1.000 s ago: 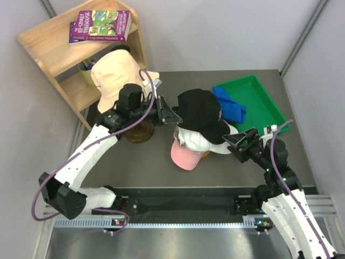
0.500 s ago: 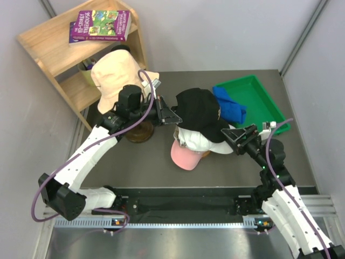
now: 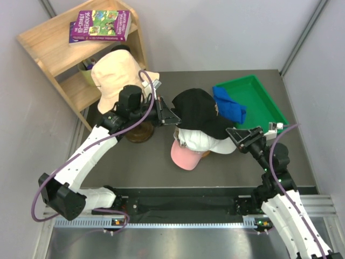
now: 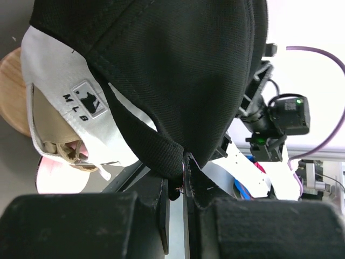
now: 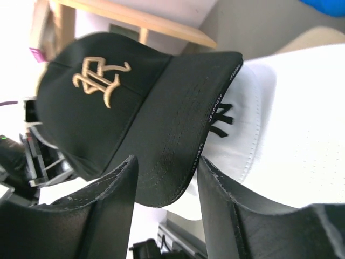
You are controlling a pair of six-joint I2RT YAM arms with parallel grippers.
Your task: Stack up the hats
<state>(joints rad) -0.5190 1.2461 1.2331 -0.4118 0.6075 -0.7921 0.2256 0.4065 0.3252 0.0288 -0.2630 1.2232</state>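
Note:
A black cap (image 3: pixel 197 110) with a gold logo lies on top of a white cap (image 3: pixel 204 142), with a pink cap (image 3: pixel 182 156) at the bottom of the pile. A khaki-tan cap (image 4: pixel 51 135) shows under the white one in the left wrist view. My left gripper (image 3: pixel 171 116) is shut on the black cap's rear band (image 4: pixel 161 156). My right gripper (image 3: pixel 241 136) is open, its fingers either side of the black cap's peak (image 5: pixel 178 140). A royal blue cap (image 3: pixel 229 105) lies in the green tray. A pale peach hat (image 3: pixel 116 75) sits at the left.
A green tray (image 3: pixel 264 100) stands at the back right. A wooden shelf (image 3: pixel 59 51) with a purple book (image 3: pixel 101 25) stands at the back left. A round wooden stand base (image 3: pixel 139 131) sits under my left arm.
My right gripper has moved in toward the pile, and its open fingers now straddle the black cap's peak. The black cap has shifted slightly. The left gripper keeps its hold.

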